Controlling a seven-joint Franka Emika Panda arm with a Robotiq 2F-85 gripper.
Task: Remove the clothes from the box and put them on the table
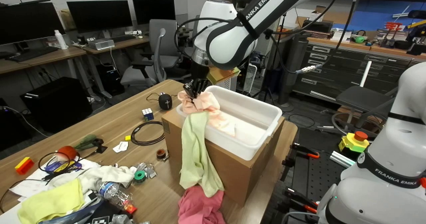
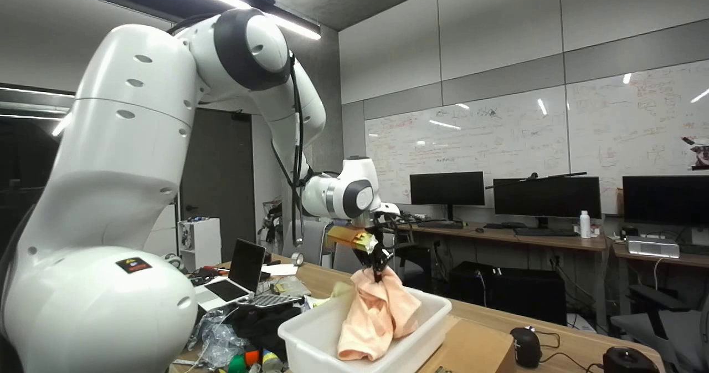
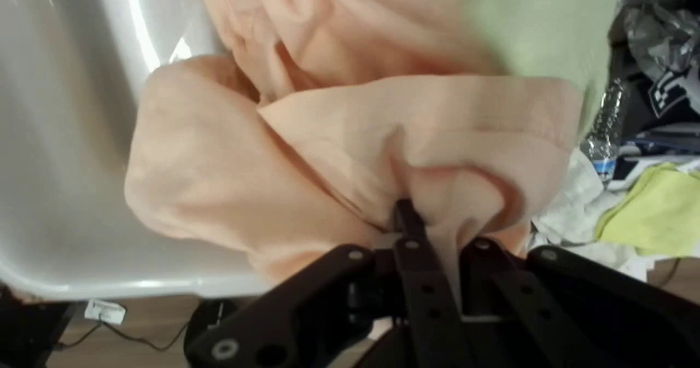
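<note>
The white bin [image 1: 248, 99] stands on a cardboard box [image 1: 233, 174] on the table [image 1: 156, 187]; the bin also shows in an exterior view [image 2: 313, 334] and the wrist view [image 3: 60, 155]. My gripper [image 1: 193, 97] is shut on a peach cloth [image 1: 208, 106], bunched between its fingers in the wrist view [image 3: 208, 160]. The cloth hangs over the bin's end, its lower part inside the bin [image 2: 368, 323]. A pale green cloth [image 1: 196, 147] drapes over the bin's rim and down the cardboard side. A pink cloth [image 1: 201, 205] lies below it on the table. The fingertips are partly hidden in folds.
A yellow cloth [image 1: 53, 199], a plastic bottle [image 1: 114, 194] and other clutter cover the table's near left. A black speaker [image 1: 165, 101], a puzzle cube [image 1: 147, 114] and a coiled cable [image 1: 146, 143] lie beside the box. A laptop [image 2: 246, 267] stands farther along the table.
</note>
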